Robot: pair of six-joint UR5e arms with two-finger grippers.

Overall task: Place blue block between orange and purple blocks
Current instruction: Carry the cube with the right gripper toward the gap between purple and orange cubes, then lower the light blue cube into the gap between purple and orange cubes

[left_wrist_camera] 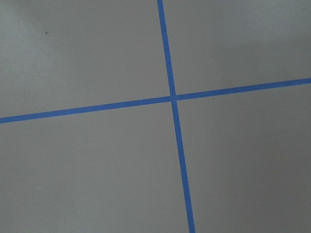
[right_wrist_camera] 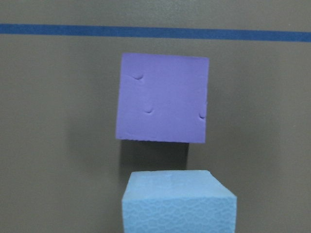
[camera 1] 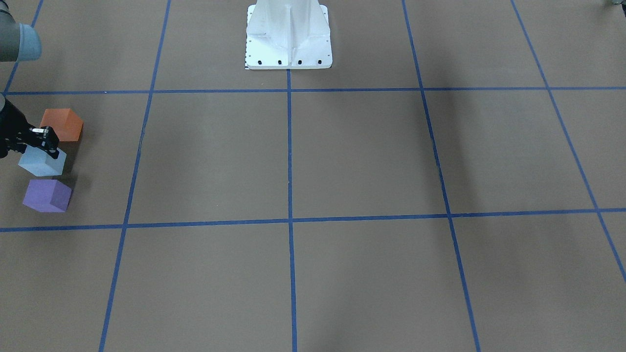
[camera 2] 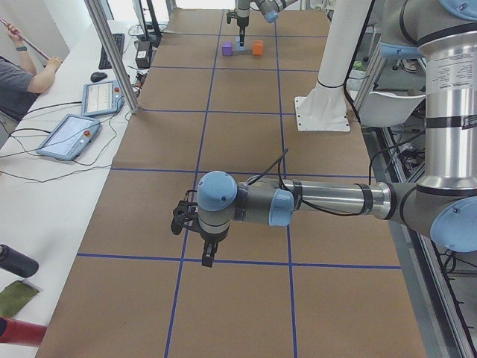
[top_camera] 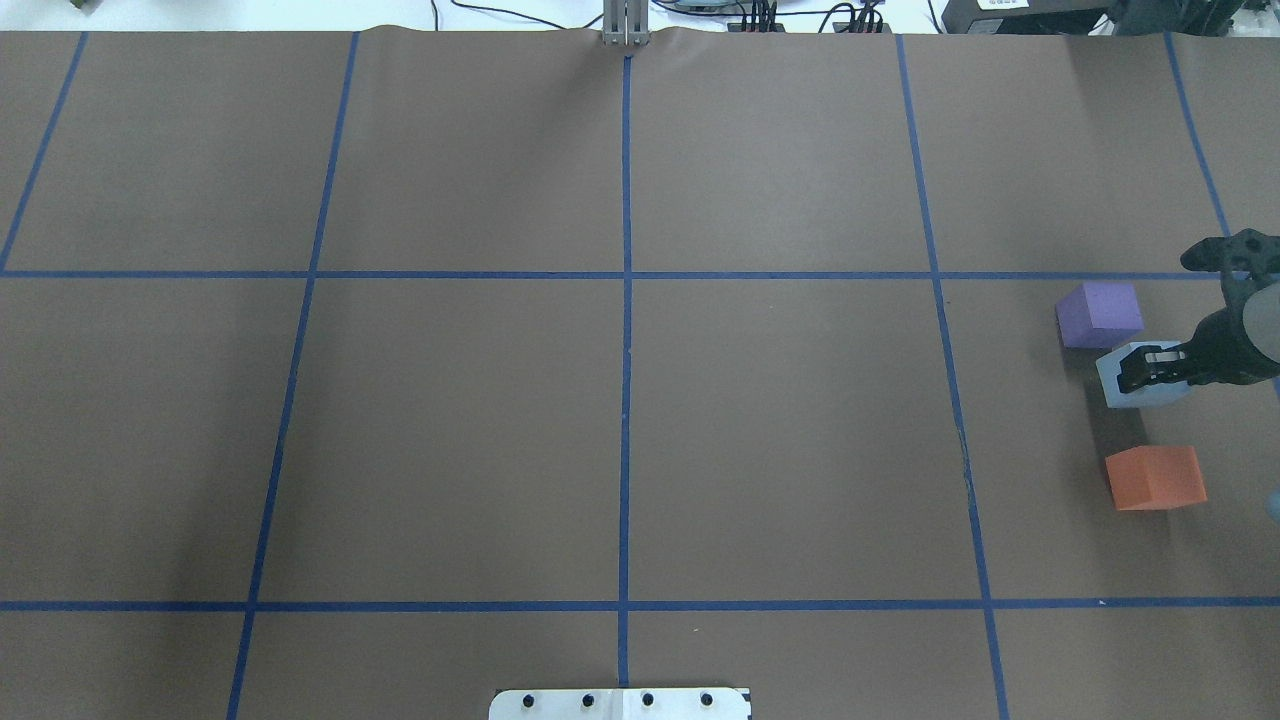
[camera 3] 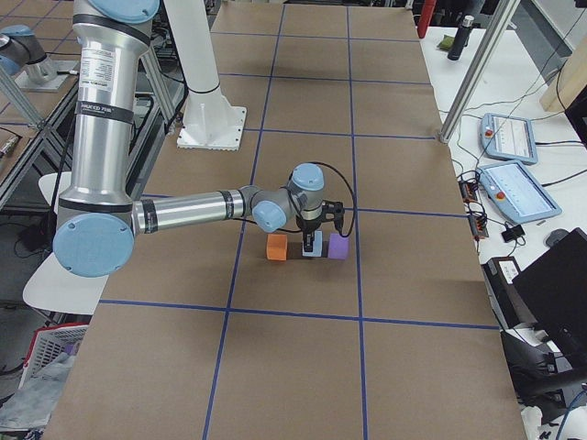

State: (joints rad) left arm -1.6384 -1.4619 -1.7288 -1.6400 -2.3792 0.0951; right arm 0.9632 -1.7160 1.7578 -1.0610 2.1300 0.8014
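Observation:
The light blue block [top_camera: 1122, 388] is at the table's far right, between the purple block [top_camera: 1100, 312] and the orange block [top_camera: 1155, 478]. My right gripper [top_camera: 1150, 368] comes down on the blue block from above and is shut on it. The block sits close to the purple one, with a wider gap to the orange. I cannot tell whether it touches the table. The right wrist view shows the blue block [right_wrist_camera: 179, 204] just below the purple block [right_wrist_camera: 163, 97]. My left gripper [camera 2: 208, 257] hovers over bare table far from the blocks, and it is open.
Brown table paper with a grid of blue tape lines [top_camera: 627, 350]. The robot's white base plate [camera 1: 288, 36] is mid-table on the robot's side. Tablets and an operator [camera 2: 19, 74] are at a side bench beyond the table's far edge.

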